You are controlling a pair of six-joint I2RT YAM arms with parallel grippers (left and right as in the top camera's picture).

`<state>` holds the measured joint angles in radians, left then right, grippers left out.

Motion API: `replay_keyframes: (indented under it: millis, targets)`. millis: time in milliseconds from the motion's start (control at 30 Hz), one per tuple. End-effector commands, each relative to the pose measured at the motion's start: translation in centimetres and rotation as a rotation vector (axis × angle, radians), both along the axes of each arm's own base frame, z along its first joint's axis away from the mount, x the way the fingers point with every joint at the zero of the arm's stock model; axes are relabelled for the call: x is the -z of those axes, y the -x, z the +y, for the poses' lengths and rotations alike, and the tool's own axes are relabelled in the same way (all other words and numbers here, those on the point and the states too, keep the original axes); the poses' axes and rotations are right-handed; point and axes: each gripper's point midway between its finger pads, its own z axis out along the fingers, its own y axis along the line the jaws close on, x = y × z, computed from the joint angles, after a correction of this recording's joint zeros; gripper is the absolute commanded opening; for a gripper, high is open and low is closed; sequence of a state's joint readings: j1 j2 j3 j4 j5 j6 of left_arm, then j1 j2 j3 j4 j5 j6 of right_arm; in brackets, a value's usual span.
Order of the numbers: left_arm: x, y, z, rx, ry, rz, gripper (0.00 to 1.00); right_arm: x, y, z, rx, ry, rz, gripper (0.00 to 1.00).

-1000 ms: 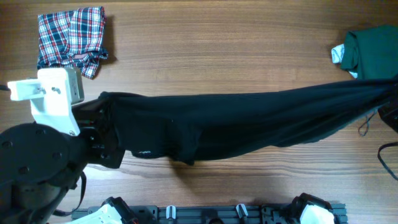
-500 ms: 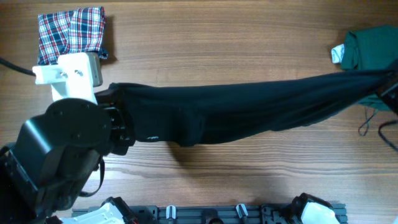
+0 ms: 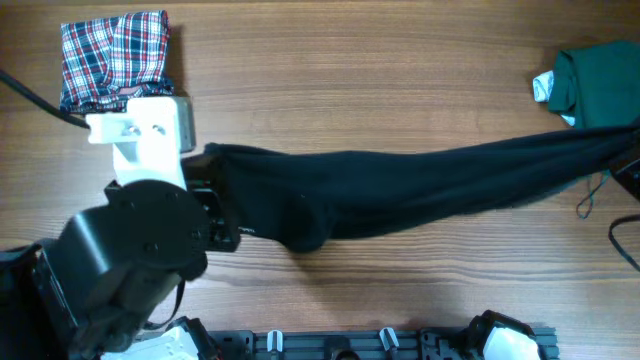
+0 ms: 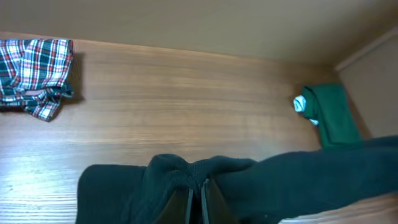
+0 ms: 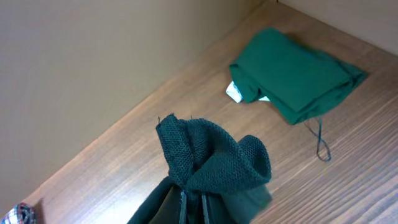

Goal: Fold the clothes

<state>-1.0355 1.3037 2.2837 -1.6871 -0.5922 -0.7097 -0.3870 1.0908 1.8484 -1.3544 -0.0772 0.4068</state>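
Pinches one bunched end of the black shirt [image 3: 400,190] in the left claw [image 4: 196,200], closed tight on the cloth. Pinches the other end in the right claw [image 5: 191,208], closed likewise. Holds it stretched in a long band across the bench [image 3: 350,70], nearer than the plaid garment [image 3: 115,55] at far left and the dark green garment [image 3: 600,80] at far right.

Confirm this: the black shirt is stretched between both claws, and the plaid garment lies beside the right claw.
Wrong on one point: the overhead view shows the plaid garment beside the left claw, not the right claw. The black shirt is stretched between both claws.
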Motion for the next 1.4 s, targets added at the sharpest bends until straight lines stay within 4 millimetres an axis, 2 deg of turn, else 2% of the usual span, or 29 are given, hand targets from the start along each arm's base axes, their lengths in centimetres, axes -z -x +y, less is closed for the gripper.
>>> replay_keyframes:
  millis: [0,167,233,333,500,600,633,767,867,1067,1167,1300,1367]
  targets:
    - [-1.4,-1.0,2.0,-0.130,0.018,-0.073,0.04,0.4,-1.4,-0.8,0.017,-0.013,0.020,0.04]
    - [-0.3,-3.8,3.8,-0.305,-0.014,-0.036,0.04,2.7,-4.1,-1.9,0.018,-0.049,0.108,0.04]
    - [0.9,-5.5,4.8,-0.383,-0.018,0.026,0.04,3.8,-5.4,-2.5,0.019,-0.064,0.144,0.04]
    - [3.4,-8.1,6.3,-0.452,-0.032,0.147,0.04,5.6,-7.3,-3.1,0.013,-0.091,0.193,0.04]
    - [9.0,-13.8,8.7,-0.579,-0.079,0.347,0.04,9.1,-11.0,-4.2,0.007,-0.131,0.260,0.04]
    - [11.7,-16.6,9.3,-0.602,-0.137,0.413,0.04,11.0,-13.5,-3.9,-0.015,-0.148,0.288,0.04]
    - [12.9,-18.1,9.5,-0.617,-0.145,0.433,0.04,11.7,-14.8,-3.4,-0.038,-0.147,0.295,0.04]
    - [16.6,-23.2,9.5,-0.610,-0.168,0.454,0.04,14.6,-19.4,-1.7,-0.035,-0.122,0.314,0.04]
    - [19.3,-26.4,9.3,-0.573,-0.180,0.467,0.04,17.6,-22.4,-0.8,-0.034,-0.119,0.341,0.04]
    - [25.3,-33.2,9.2,-0.555,-0.191,0.442,0.04,26.6,-28.2,0.0,-0.055,-0.117,0.414,0.04]
    - [28.7,-36.4,8.5,-0.534,-0.192,0.416,0.04,29.9,-30.4,0.5,-0.067,-0.092,0.417,0.04]
    - [32.1,-39.8,7.7,-0.490,-0.198,0.369,0.04,31.9,-32.6,1.2,-0.084,-0.053,0.387,0.04]
    - [33.3,-41.4,7.4,-0.476,-0.198,0.334,0.04,32.2,-33.6,1.5,-0.089,-0.037,0.358,0.04]
